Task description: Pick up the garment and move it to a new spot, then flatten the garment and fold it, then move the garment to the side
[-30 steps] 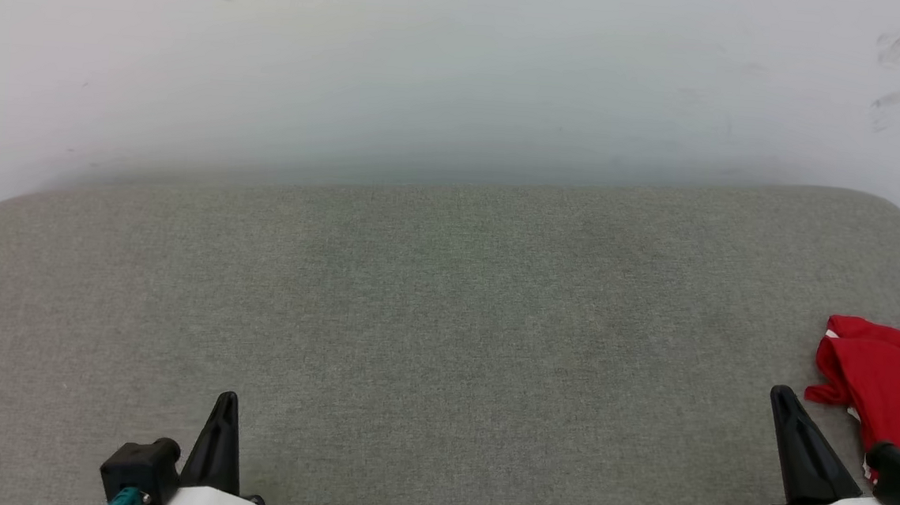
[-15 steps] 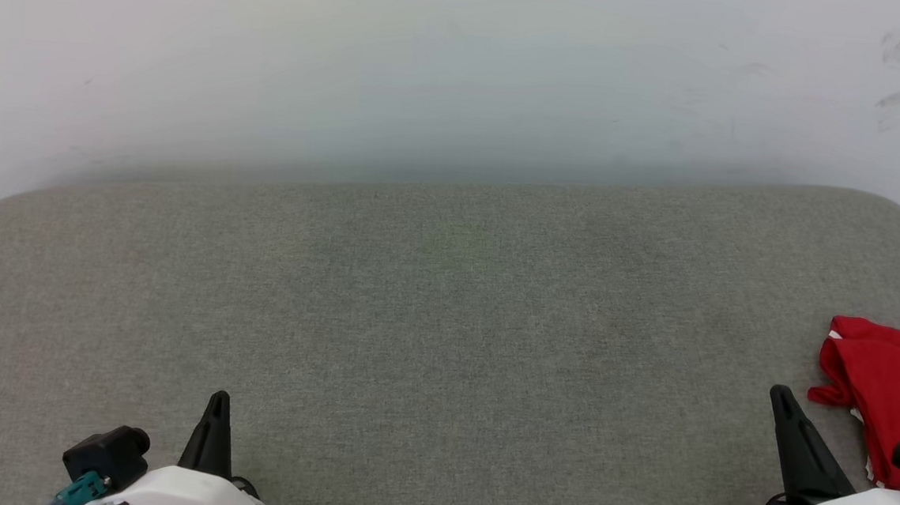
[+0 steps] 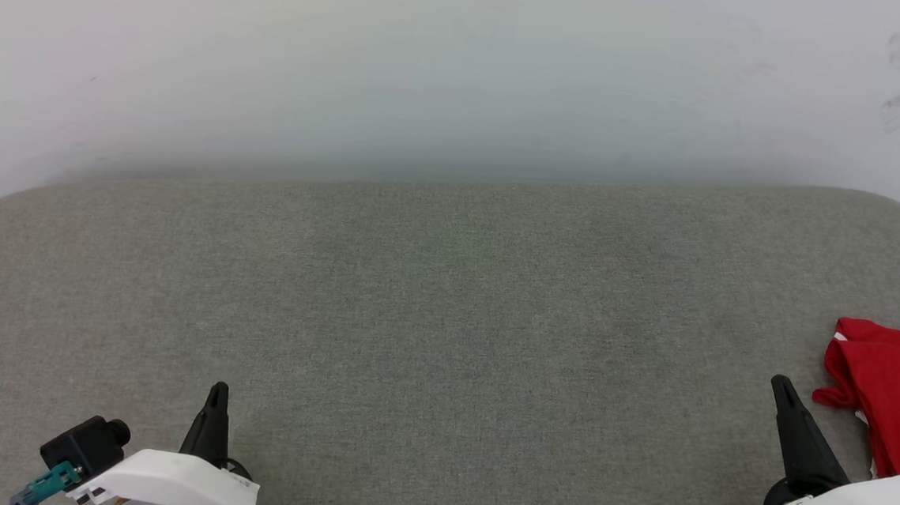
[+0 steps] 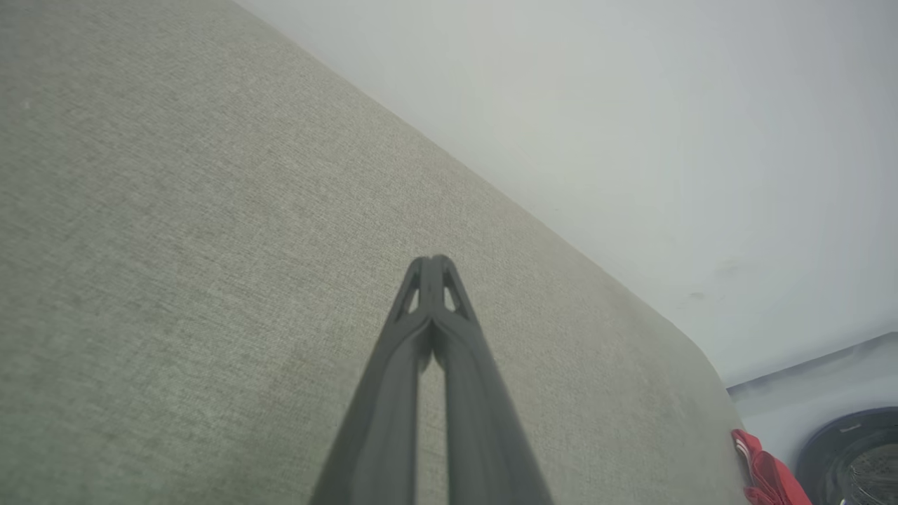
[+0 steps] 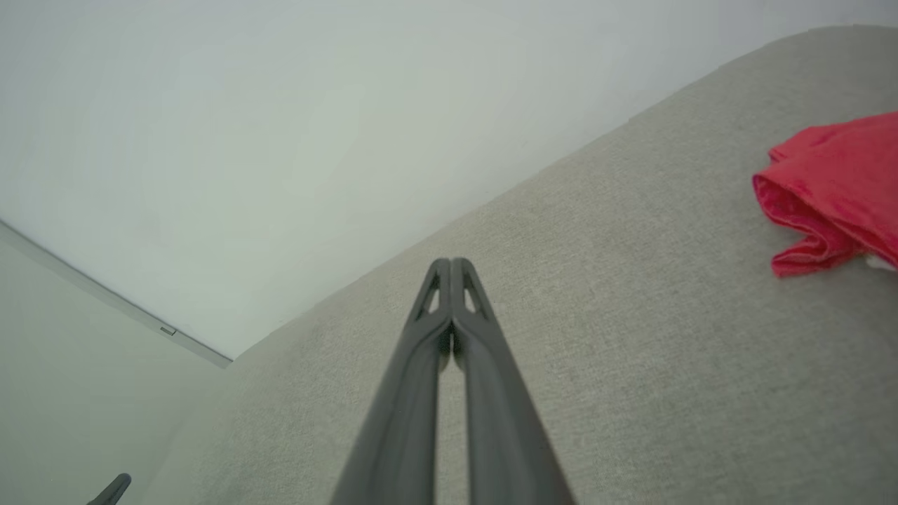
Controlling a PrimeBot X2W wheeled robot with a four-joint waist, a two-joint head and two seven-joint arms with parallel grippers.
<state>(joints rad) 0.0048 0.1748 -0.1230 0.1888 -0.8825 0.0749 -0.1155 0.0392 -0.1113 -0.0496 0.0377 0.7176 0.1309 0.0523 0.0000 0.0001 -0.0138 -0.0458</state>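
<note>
The garment [image 3: 895, 394] lies bunched (red, a scrap of white at its edge) at the right edge of the grey cushion [image 3: 445, 323]. The right gripper [image 3: 783, 384] sits just left of it, near the front, fingers pressed together on nothing. The left gripper [image 3: 219, 389], well apart at the near left, is likewise closed and empty, with a pale wall [image 3: 431, 69] beyond the cushion.

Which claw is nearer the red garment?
Right. The right claw sits just beside the garment, not touching; the left claw is far off across the grey cushion.
</note>
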